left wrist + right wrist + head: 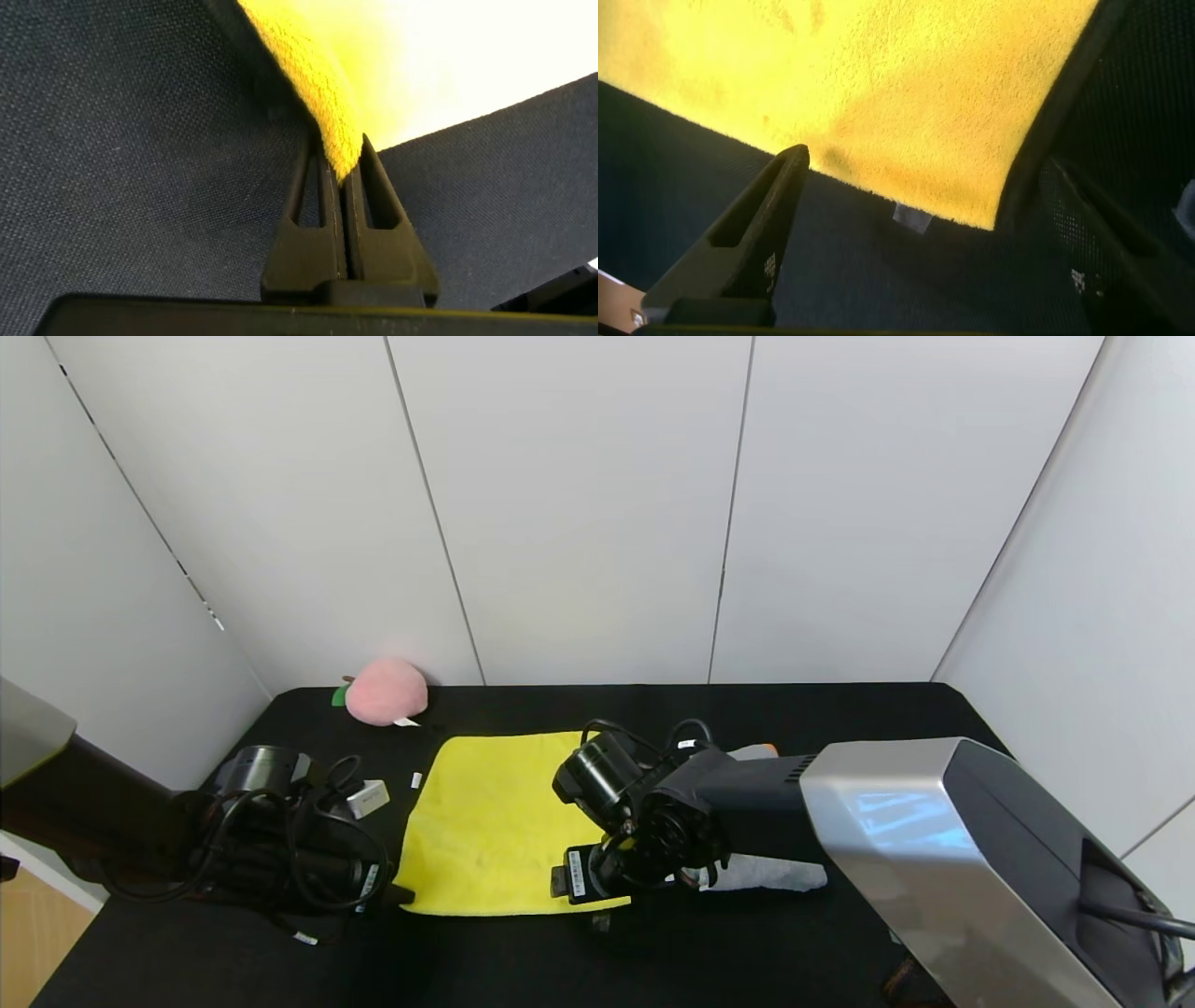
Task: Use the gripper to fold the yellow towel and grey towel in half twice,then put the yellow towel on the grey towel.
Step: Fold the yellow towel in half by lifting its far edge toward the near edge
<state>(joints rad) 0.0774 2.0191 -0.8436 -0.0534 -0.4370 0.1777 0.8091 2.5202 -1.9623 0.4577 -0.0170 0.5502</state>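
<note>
Fold one on the fleecy yellow towel [490, 817], lying flat mid-table: left gripper [344, 168] is clenched on its near-left corner, right gripper [924, 219] gapes wide over the near-right corner. Next, I'd say, right must pinch that soft edge before lifting; grey towel [766, 873] sits right, mostly hidden.

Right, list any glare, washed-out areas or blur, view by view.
Head view: a bright reflection sits on the right arm's silver cover, and the pink plush peach looks soft-edged. Left wrist view: the far part of the yellow towel washes out to near white. Right wrist view: the near black finger is blurred, while the towel's nap stays fairly crisp.
</note>
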